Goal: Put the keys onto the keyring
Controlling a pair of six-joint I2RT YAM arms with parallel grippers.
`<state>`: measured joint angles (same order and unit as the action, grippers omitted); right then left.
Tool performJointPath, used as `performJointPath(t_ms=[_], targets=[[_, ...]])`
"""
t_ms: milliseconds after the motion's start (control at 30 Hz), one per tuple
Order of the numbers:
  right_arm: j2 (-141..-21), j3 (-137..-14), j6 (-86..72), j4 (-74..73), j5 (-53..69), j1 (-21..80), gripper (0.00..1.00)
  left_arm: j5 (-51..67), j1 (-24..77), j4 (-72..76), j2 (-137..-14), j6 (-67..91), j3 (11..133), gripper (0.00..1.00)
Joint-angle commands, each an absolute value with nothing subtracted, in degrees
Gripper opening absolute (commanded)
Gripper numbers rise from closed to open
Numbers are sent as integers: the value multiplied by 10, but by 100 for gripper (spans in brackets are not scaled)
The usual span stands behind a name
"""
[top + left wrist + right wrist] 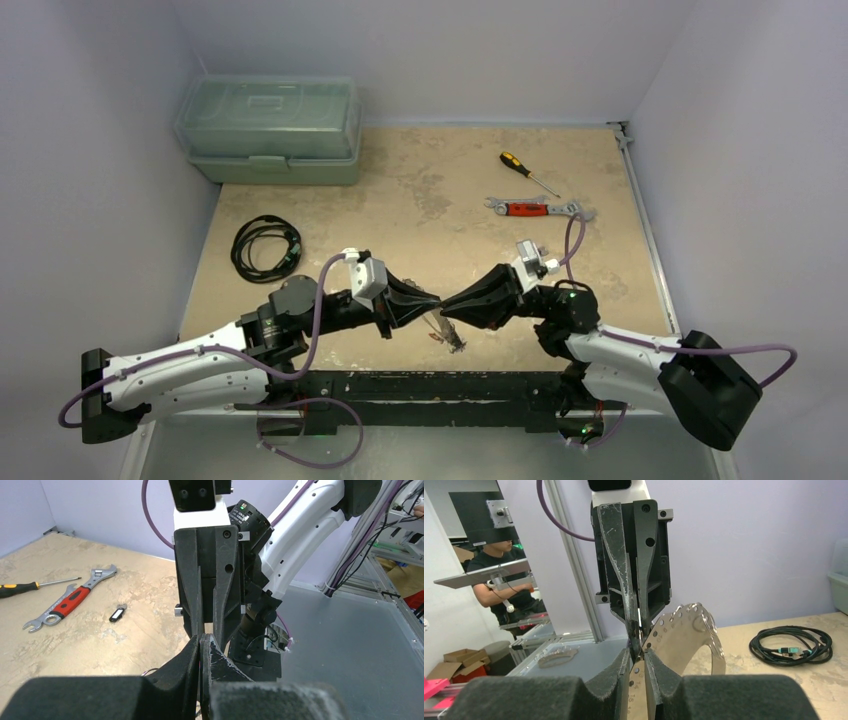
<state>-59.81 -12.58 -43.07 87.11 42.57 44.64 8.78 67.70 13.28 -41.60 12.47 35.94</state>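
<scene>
The desk [430, 200] is carrying a toolbox [268, 130] in its far left corner, a coiled cable [265, 248] by its left edge, and a screwdriver [522, 169], wrench [537, 208] and black-tagged key [117, 614] far right.

Lower arc of keyring [696, 622] is disappearing between right gripper [638, 656] fingers. In top view, keys [447, 337] are showing too small; tag colours are not resolving.

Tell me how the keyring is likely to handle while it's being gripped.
The keyring looks thin and perforated, so probably light and somewhat springy. Pinched only at one spot by the left fingers, it may pivot or slip, being smooth metal.
</scene>
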Motion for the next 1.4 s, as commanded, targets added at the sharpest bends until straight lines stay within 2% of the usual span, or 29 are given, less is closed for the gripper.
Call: performJointPath(t_ms=[0, 300, 1133, 1367], targets=[[-583, -148, -426, 1055, 410, 450, 19, 86, 681, 173, -408, 130, 357, 0], [-587, -148, -427, 1055, 410, 450, 13, 85, 681, 175, -403, 131, 355, 0], [-602, -145, -420, 1055, 408, 454, 12, 67, 681, 211, -403, 134, 344, 0], [-603, -147, -420, 1054, 409, 454, 0, 65, 681, 218, -405, 134, 341, 0]])
